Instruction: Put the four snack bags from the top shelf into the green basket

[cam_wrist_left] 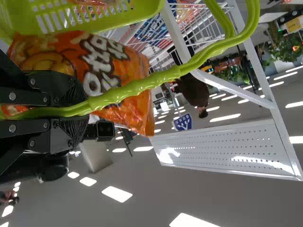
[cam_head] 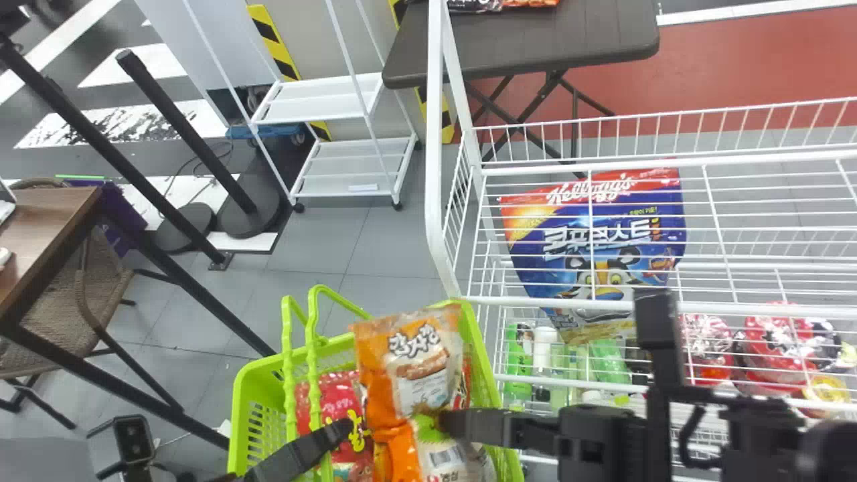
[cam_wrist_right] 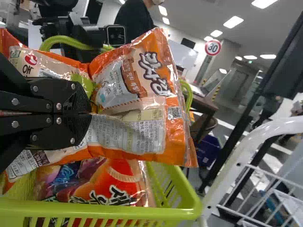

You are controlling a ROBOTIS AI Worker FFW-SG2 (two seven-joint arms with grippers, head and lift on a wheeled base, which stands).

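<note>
In the head view my right gripper (cam_head: 435, 420) is over the green basket (cam_head: 258, 381), shut on an orange snack bag (cam_head: 418, 361) pinched across its middle. The bag bends around the fingers, its upper part standing above the basket. The right wrist view shows this gripper (cam_wrist_right: 90, 114) on the crinkled bag (cam_wrist_right: 137, 127), with a red-orange bag (cam_wrist_right: 118, 182) beneath. My left gripper (cam_head: 338, 432) is at the basket's near left, shut on the green handle; in its wrist view the gripper (cam_wrist_left: 85, 109) clasps the handle (cam_wrist_left: 137, 86). A red bag (cam_head: 338, 402) lies inside the basket.
Right of the basket stands a white wire rack (cam_head: 455, 268) with a large blue cereal bag (cam_head: 602, 248) and several red packs (cam_head: 776, 348). A dark table (cam_head: 549, 40) and a white cart (cam_head: 348, 164) are farther back; a wooden desk (cam_head: 40, 227) is at left.
</note>
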